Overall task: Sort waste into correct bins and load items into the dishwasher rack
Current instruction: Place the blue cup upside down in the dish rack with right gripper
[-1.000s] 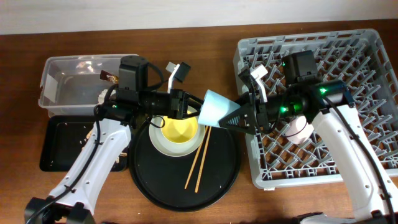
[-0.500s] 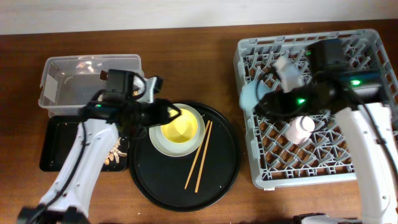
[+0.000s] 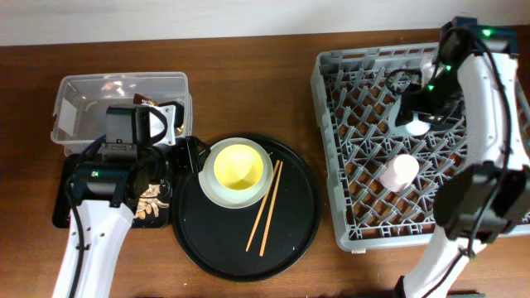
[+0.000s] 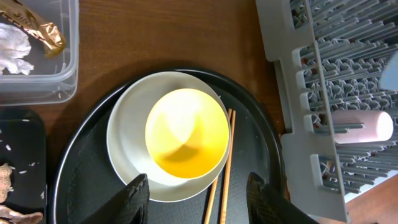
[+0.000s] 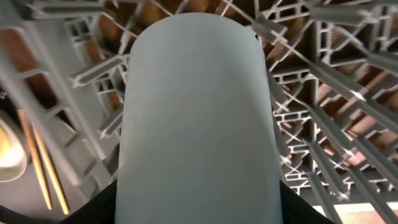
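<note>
My right gripper [image 3: 416, 124] is shut on the light blue cup [image 5: 198, 112] and holds it over the middle of the grey dishwasher rack [image 3: 364, 207]. The pink cup [image 3: 398, 174] stands upside down in the rack. My left gripper [image 4: 199, 186] is open and empty above the left rim of the pale plate [image 4: 124, 149]. The yellow bowl [image 3: 238, 165] sits on that plate. The wooden chopsticks [image 3: 267, 207] lie beside it on the round black tray [image 3: 290, 240]. The gold wrapper [image 4: 37, 28] and white tissue [image 4: 12, 46] lie in the clear tub [image 3: 83, 108].
The shallow black tray [image 3: 70, 194] sits in front of the clear tub at the left and holds tan food scraps [image 3: 149, 203]. The left arm hangs over the tray's right end. The rack's near wall stands close to the round tray's right edge.
My right arm has carried the light blue cup from over the round tray to the rack's middle. My left gripper has drawn back left, toward the bins.
</note>
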{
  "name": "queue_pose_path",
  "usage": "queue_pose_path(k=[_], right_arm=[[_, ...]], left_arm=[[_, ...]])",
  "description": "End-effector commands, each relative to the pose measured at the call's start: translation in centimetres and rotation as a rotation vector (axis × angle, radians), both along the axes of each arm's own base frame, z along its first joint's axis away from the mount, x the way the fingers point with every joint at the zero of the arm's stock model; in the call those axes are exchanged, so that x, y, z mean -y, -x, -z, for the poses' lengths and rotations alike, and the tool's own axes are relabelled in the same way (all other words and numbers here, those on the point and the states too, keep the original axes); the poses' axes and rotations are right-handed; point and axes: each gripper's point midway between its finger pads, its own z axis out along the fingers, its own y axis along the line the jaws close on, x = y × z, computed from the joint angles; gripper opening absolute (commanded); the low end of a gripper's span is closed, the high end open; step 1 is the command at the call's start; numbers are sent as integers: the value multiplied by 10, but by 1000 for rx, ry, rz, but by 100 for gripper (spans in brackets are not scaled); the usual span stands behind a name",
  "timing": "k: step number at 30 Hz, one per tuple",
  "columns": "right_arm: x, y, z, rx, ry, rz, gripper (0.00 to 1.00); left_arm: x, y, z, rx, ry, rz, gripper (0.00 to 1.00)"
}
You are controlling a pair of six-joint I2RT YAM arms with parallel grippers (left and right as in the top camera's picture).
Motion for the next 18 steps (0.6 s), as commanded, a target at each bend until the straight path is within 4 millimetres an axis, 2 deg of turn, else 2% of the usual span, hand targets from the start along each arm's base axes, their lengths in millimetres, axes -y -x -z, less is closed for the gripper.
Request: queue_pose_path(k=[1, 3, 4, 8, 10, 12, 13, 15, 16, 18], right_arm=[[6, -12, 11, 2, 13, 14, 64], [2, -21, 14, 30, -16, 15, 89], [-2, -25, 13, 46, -41, 16, 99], [-6, -23, 13, 38, -59, 16, 99], [-9, -19, 10, 28, -77, 17, 100], [-28, -14, -6, 56, -144, -17, 94], [-48, -11, -23, 100, -170, -68, 92], [-72, -7, -40, 143, -166, -143, 92], [-101, -2, -51, 169, -168, -233, 92], [-139, 6, -53, 168, -175, -346, 92]], left_arm=[[-3, 0, -3, 20, -18, 4, 49], [-3, 1, -3, 17, -18, 5, 49], [-3, 1, -3, 16, -18, 5, 49], [-4, 4, 0, 2, -22, 3, 50], [-12, 6, 5, -20, -61, -23, 50], [-33, 14, 17, -70, -173, -89, 52], [-46, 18, 23, -100, -235, -136, 55], [-58, 23, 27, -128, -283, -190, 55], [-73, 28, 30, -165, -326, -282, 55], [-89, 36, 33, -206, -367, -399, 56]])
